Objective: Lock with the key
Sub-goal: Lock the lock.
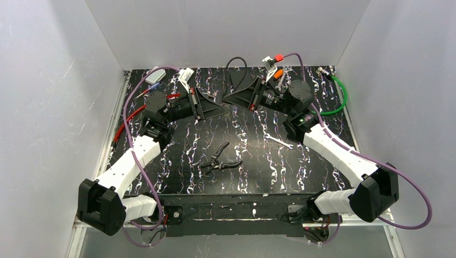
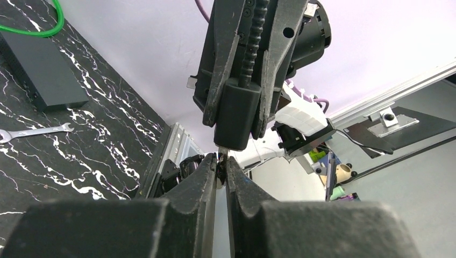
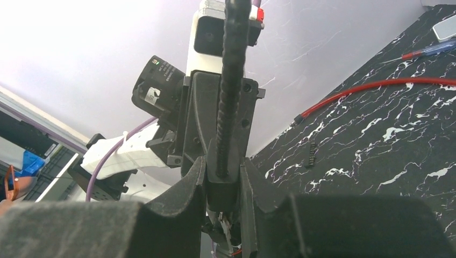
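Key (image 2: 220,156): only a thin sliver of metal shows, pinched at the very tips of the left tool (image 2: 221,161), whose fingers (image 2: 201,180) are closed to a hairline gap around it. It is held in the air over the far middle of the desk (image 1: 253,172), where both tools meet tip to tip.

Facing it and almost touching stands the right tool (image 1: 225,100). In the left wrist view its two fingers close onto a dark block (image 2: 236,121), and the sliver meets the block's lower end. I cannot tell whether the block is the lock. The right wrist view shows that tool's own fingers (image 3: 196,185) set a little apart, with small metal parts blurred in the gap.

On the desk below, well apart from both tools, lie black pliers (image 1: 220,160) near the middle and a small spanner (image 1: 278,141) to their right. A green cable (image 1: 340,94) curls at the far right corner, and a red cable (image 1: 127,119) runs along the left edge.
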